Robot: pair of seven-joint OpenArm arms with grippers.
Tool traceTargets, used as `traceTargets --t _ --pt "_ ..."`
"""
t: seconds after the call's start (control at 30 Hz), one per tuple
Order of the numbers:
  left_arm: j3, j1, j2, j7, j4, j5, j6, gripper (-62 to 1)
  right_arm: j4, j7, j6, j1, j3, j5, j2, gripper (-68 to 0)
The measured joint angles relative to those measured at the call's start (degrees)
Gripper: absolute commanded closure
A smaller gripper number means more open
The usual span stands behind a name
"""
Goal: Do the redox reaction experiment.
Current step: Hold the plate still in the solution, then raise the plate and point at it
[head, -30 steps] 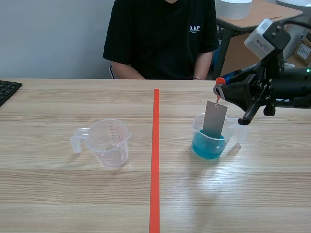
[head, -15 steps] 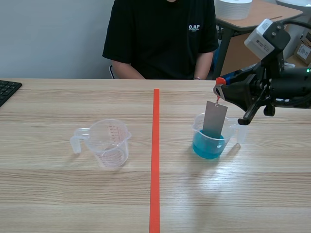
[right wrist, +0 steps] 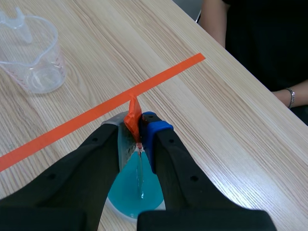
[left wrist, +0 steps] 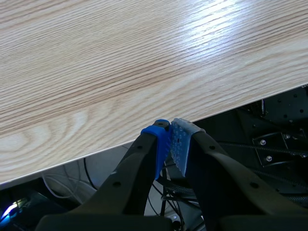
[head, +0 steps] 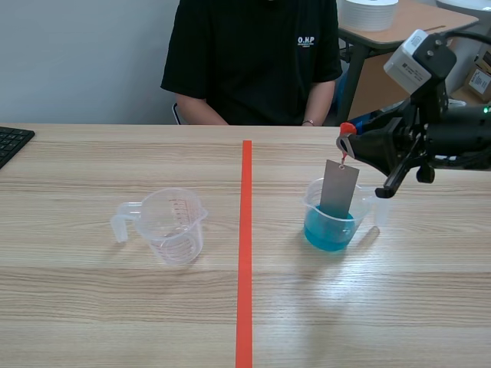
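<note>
A clear cup of blue liquid (head: 330,227) stands right of the orange-red tape line. A grey metal sheet (head: 338,188) hangs by an orange-red tag (head: 347,129) with its lower end dipped in the liquid. My right gripper (head: 344,141) is shut on that tag, directly above the cup. From the right wrist, the tag (right wrist: 133,117) sits pinched between the pads, with the blue liquid (right wrist: 133,190) below. An empty clear measuring cup (head: 169,225) stands left of the line. My left gripper (left wrist: 170,142) is shut on nothing, over the table's edge.
A person in a black shirt (head: 253,57) sits across the table, a forearm (right wrist: 216,21) near the far edge. A keyboard corner (head: 11,142) lies at the far left. Another table holding a white roll (head: 369,12) stands behind.
</note>
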Motion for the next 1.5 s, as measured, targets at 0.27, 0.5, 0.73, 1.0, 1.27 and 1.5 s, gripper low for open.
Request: traceTargets --t 0.27,0.5,0.73,1.0,1.27,1.5 --pt "0.00 0.02 0.00 0.00 0.00 0.00 0.00 -4.5 3.58 -8.26 0.02 -0.33 2.56 4.85 0.00 -1.3" --pt "0.00 0.02 0.00 0.00 0.00 0.00 0.00 -4.5 8.37 -13.75 0.02 -0.31 5.20 9.25 0.00 -1.3" --pt "0.00 0.02 0.02 0.00 0.00 0.00 0.00 -4.5 12.15 -19.02 0.04 -0.31 8.07 13.92 0.02 -1.3" --pt "0.00 0.02 0.02 -0.02 0.00 0.00 0.00 -4.5 16.81 -24.68 0.02 -0.31 11.54 18.78 0.00 -1.3" --pt "0.00 0.02 0.15 0.00 0.00 0.00 0.00 -4.5 20.44 -29.40 0.04 -0.31 14.97 23.82 0.00 -1.3" --pt "0.00 0.02 0.15 0.00 0.00 0.00 0.00 -4.5 22.82 -33.03 0.04 -0.31 18.16 28.70 0.00 -1.3"
